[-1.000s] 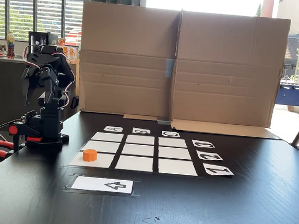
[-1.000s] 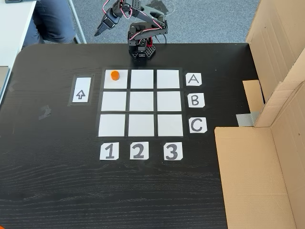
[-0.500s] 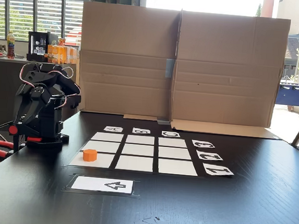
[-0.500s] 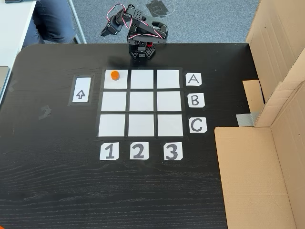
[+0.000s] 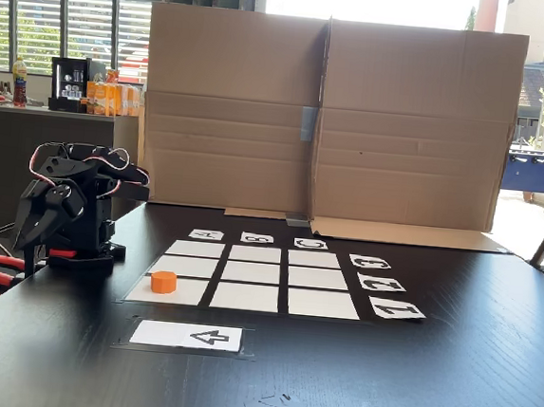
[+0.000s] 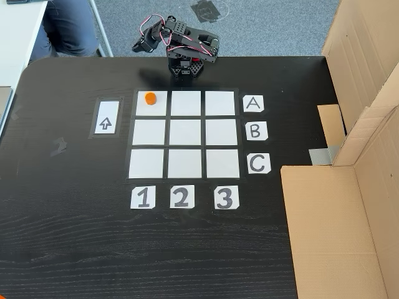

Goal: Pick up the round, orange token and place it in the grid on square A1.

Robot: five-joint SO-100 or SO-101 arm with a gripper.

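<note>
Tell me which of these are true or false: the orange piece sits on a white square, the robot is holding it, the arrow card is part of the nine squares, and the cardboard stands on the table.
1. The round, orange token sits on a white cell of the grid. True: it is on square A1, where row A meets column 1.
2. The gripper holds the token. False: the arm is folded up at its base by the table edge, apart from the token.
3. The arrow card is one of the nine cells. False: it lies separately beside the grid.
4. A cardboard screen stands on the table. True.
</note>
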